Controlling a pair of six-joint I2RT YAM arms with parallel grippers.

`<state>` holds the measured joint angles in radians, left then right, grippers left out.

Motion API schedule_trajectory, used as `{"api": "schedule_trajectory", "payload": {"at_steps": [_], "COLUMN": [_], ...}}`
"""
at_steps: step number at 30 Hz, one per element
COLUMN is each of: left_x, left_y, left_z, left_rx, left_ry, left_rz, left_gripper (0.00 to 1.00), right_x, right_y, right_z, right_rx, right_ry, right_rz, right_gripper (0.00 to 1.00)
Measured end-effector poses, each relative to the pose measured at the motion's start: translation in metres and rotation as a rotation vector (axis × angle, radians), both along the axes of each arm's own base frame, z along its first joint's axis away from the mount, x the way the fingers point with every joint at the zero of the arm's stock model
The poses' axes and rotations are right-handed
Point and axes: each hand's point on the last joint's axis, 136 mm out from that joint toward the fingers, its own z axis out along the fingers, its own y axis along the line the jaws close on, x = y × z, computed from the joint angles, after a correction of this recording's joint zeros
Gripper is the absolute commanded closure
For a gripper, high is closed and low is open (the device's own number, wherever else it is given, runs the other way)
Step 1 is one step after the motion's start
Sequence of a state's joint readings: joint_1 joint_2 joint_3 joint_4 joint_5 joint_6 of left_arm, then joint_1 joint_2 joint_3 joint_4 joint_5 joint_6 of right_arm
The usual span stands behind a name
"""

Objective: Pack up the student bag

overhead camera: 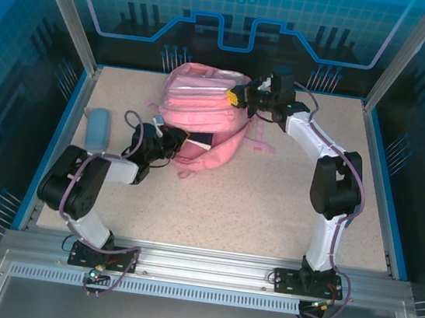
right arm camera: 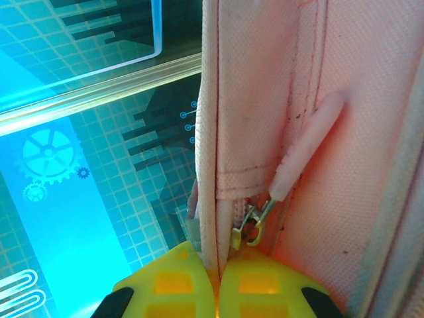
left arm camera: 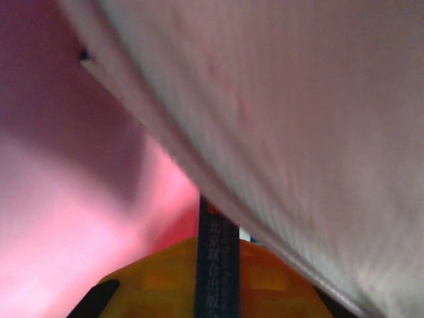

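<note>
The pink student bag (overhead camera: 204,103) lies at the back middle of the table with its mouth toward the left arm. My left gripper (overhead camera: 169,142) reaches into that mouth. In the left wrist view its yellow fingers (left arm camera: 156,281) are shut on a thin dark blue book (left arm camera: 217,232), spine up, with pink lining on the left and pale fabric overhead. My right gripper (overhead camera: 238,98) sits at the bag's upper right edge. In the right wrist view it (right arm camera: 216,268) is shut on the bag's pink seam (right arm camera: 225,132), beside a metal zipper pull (right arm camera: 255,222).
A light-blue pencil case (overhead camera: 97,128) lies near the left wall, just left of the left arm. Pink straps (overhead camera: 258,138) trail off the bag to the right. Glass walls and aluminium posts ring the speckled table (overhead camera: 268,213).
</note>
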<state>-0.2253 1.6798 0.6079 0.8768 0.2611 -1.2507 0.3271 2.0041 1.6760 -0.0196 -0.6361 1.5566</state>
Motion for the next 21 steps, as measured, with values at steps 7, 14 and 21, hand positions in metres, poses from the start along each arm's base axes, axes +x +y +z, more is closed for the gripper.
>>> {"api": "schedule_trajectory", "payload": {"at_steps": [7, 14, 21], "left_x": [0.017, 0.028, 0.045], "left_y": [0.002, 0.001, -0.002], "left_z": [-0.011, 0.003, 0.008], "left_rx": [-0.03, -0.031, -0.023], "left_ry": [-0.002, -0.037, -0.055], "left_rz": [0.046, 0.063, 0.103], "left_gripper": [1.0, 0.91, 0.86], "right_x": [-0.002, -0.001, 0.0], "right_y": [0.0, 0.0, 0.001], "right_z": [-0.006, -0.003, -0.004], "right_rx": [0.002, 0.009, 0.023], "right_ry": [0.018, 0.013, 0.017], "right_rz": [-0.002, -0.005, -0.011], "right_gripper": [1.0, 1.0, 1.0]}}
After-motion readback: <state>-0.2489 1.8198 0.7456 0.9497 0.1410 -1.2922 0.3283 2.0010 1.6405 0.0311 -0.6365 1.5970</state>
